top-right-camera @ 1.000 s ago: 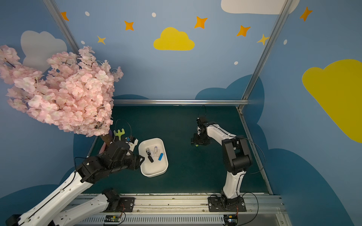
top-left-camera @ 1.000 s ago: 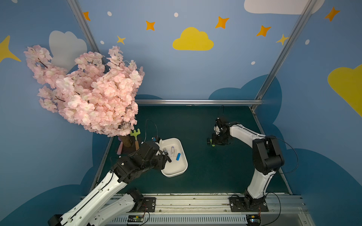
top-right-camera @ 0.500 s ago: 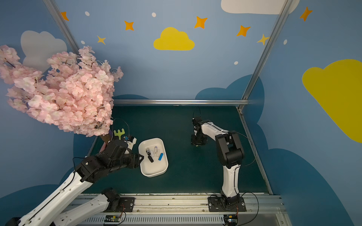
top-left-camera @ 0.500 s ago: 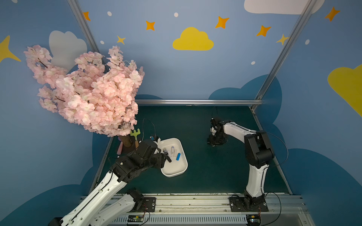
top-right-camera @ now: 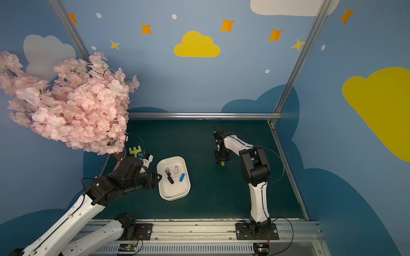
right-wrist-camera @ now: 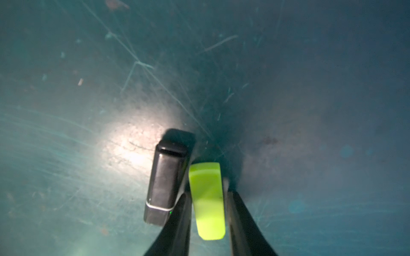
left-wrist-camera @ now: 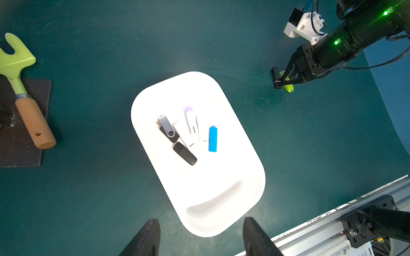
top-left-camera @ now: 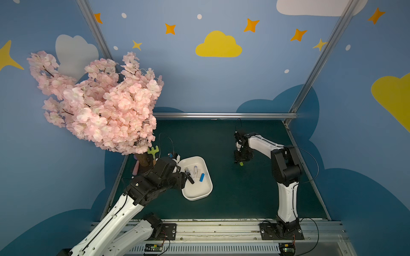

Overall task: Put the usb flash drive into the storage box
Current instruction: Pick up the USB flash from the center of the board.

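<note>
From where I'm standing, the right gripper (right-wrist-camera: 208, 195) is pinching the green flash drive (right-wrist-camera: 206, 177) by its long sides, one finger against each edge. The drive is lying flat on the green mat (top-left-camera: 244, 195), not yet lifted. A black stick (right-wrist-camera: 165, 181) is lying just beside it, almost touching the nearer finger.

The storage box (left-wrist-camera: 210, 199) is sitting toward 8 o'clock from the green drive in both top views, well apart from it. It is already holding several sticks, among them a blue one (left-wrist-camera: 212, 138). The left gripper (left-wrist-camera: 202, 221) is hanging open and empty at the box's 9 o'clock rim.

I'm thinking the trouble is going to come from three places:

- **Neighbouring stick:** the finger beside the black stick is crowding it, so a lift could drag or flick it across the mat.
- **Slippery hold:** the green drive is looking smooth and narrow. A shallow pinch could let it swivel or slip out on the way over.
- **Crowded box:** with the left gripper waiting at the rim, the incoming arm could clip it or nudge the light box. A release from too high could bounce the drive off the pile inside.
</note>
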Tool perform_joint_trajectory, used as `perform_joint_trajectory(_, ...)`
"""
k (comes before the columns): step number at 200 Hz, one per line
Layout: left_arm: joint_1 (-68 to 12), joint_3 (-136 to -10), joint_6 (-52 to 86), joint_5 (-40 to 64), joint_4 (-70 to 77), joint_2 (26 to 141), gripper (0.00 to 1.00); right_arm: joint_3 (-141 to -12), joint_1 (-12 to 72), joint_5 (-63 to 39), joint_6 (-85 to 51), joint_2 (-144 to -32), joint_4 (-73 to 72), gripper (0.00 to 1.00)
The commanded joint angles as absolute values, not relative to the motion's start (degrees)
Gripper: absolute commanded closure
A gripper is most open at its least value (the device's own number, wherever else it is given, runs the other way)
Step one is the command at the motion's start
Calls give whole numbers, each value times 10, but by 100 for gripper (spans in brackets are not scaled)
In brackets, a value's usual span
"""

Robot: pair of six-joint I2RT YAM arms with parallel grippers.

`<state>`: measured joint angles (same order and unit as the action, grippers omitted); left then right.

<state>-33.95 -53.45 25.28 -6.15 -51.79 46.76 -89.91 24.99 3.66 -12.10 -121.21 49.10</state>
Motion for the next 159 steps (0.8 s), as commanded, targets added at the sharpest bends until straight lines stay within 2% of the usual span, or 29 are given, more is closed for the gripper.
perform_joint_trajectory(1,-337,-529,247,-61,-514,470,37,-904,254,48,-119,-1225,513,73)
perform_joint_trajectory(50,-331,-530,246,-68,-515,467,37,-881,256,60,-125,-1198,499,80)
perform_joint_trajectory(94,-331,-529,249,-71,-516,465,37,-836,273,40,-131,-1090,482,82)
perform_joint_trajectory(134,-319,-529,251,-77,-519,463,37,-812,349,-31,-152,-989,470,82)
perform_joint_trajectory(159,-315,-529,253,-76,-518,461,37,-821,419,-98,-184,-968,437,82)
